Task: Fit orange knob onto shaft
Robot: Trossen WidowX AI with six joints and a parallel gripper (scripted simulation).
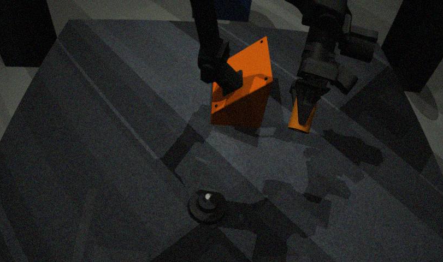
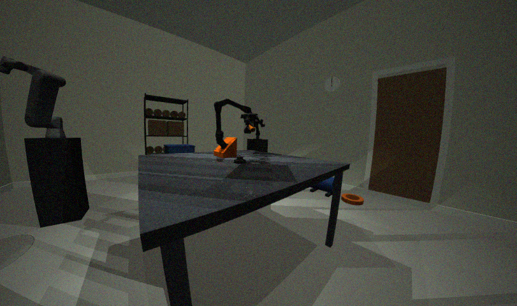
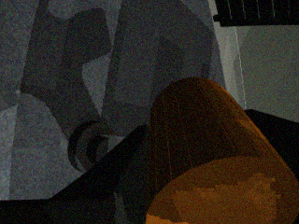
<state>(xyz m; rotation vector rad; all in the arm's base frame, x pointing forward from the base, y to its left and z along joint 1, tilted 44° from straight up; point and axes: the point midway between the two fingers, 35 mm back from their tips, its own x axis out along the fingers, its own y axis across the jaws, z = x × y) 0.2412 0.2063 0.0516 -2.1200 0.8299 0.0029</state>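
The orange knob [image 1: 294, 122] [image 2: 251, 128] [image 3: 201, 133] is held in the air, slightly tilted. My gripper [image 1: 302, 119] [image 2: 250, 128] [image 3: 195, 127] is shut on it, with a finger on either side. The round dark pedestal [image 1: 193, 212] [image 2: 238, 160] [image 3: 75, 150] stands on the table, well in front of and to the left of the knob in the top view, left of it in the wrist view. The silver shaft [image 1: 207, 196] stands bare at its centre; its flat side cannot be made out. The knob's hole is hidden.
An orange wedge-shaped block [image 1: 251, 61] [image 2: 231, 147] carries the arm's base, behind the pedestal in the top view. The dark table [image 1: 87, 146] [image 2: 185, 189] is crossed by shadows. Dark stands [image 1: 18, 32] [image 2: 58, 178] and a blue box [image 1: 233, 9] [image 2: 179, 148] are beyond its edges.
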